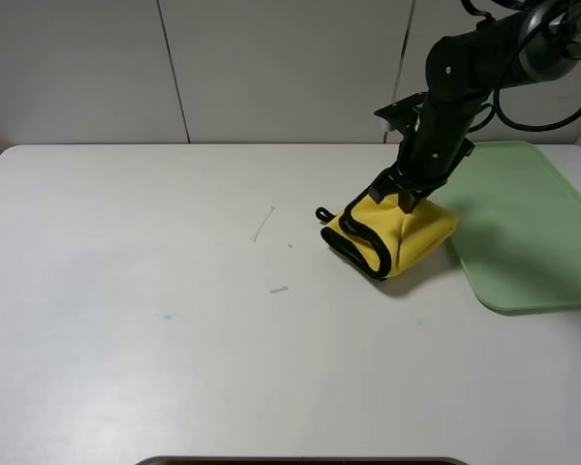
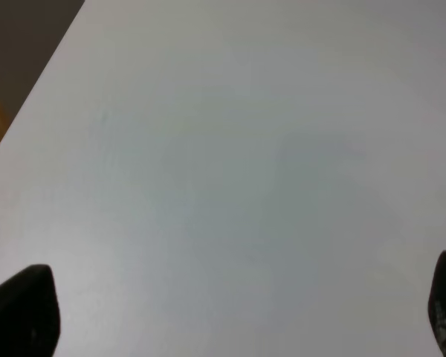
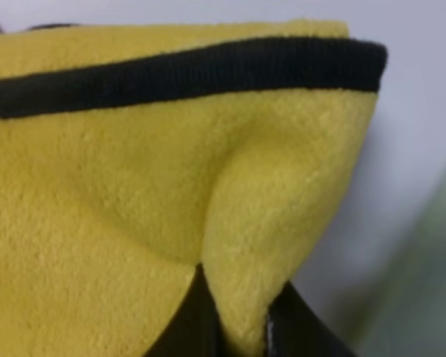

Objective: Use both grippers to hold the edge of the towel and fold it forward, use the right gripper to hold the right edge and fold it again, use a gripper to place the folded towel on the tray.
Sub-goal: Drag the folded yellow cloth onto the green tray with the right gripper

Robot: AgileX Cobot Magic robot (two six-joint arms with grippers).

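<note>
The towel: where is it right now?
In the exterior high view the folded towel hangs right of centre over the table, pinched by the right pincer, just left of the tray.

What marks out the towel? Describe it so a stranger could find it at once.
Over the white table, look to the right side, just left of the pale-green tray. There the towel hangs bunched under the right gripper, whose jaws pinch its top. It is the only bright-yellow thing, edged in thin black trim.
</note>
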